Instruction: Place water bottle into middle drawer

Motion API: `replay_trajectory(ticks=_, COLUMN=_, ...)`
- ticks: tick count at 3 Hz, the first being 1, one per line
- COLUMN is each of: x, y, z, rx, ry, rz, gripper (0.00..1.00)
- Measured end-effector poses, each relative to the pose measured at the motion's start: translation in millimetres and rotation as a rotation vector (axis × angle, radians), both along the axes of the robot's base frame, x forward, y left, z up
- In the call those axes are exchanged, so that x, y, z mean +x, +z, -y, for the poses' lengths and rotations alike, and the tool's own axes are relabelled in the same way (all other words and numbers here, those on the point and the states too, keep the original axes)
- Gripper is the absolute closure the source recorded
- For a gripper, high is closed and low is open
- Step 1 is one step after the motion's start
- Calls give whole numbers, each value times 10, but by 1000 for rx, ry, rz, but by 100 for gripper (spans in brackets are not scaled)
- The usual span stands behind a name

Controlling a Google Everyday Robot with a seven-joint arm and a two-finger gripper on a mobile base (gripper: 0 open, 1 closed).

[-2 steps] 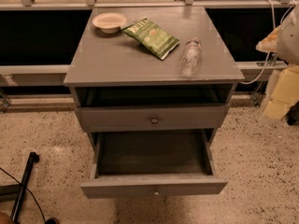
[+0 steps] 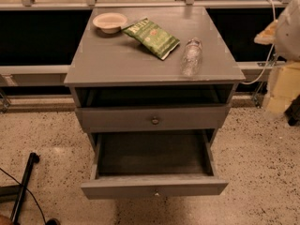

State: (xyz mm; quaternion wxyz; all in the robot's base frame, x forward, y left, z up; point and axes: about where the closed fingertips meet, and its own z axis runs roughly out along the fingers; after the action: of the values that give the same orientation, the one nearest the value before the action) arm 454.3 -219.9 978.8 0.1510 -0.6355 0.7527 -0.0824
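Note:
The water bottle (image 2: 191, 56), small, clear and crinkled, lies on its side on the right part of the grey cabinet top (image 2: 117, 60). The middle drawer (image 2: 154, 187) is pulled wide open below, and its dark interior holds nothing I can see. The upper drawer (image 2: 153, 118) with a round metal knob is shut. My gripper (image 2: 280, 92) shows as pale cream parts at the right edge of the view. It is right of the cabinet, higher than the cabinet top, and well clear of the bottle.
A green snack bag (image 2: 152, 36) and a small white bowl (image 2: 110, 21) lie on the cabinet top behind the bottle. A rail and dark panels run behind the cabinet. A black pole (image 2: 23, 186) lies on the speckled floor at lower left. A white cable (image 2: 262, 64) hangs at right.

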Motion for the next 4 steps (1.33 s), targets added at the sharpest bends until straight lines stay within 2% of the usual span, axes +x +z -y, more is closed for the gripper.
replay_trajectory(ticks=1, x=322, y=-3, z=-28, rx=-135, ry=178, rz=43, gripper=0)
replay_trajectory(ticks=2, x=345, y=8, z=-25, rx=-172, ry=260, rz=50, gripper=0)
replay_trajectory(ticks=3, x=386, y=7, z=-38, rx=-175, ry=271, rz=45, gripper=0)
replay_trajectory(ticks=4, x=954, y=-185, z=-31, rx=-208, ry=426, rz=-20, gripper=0)
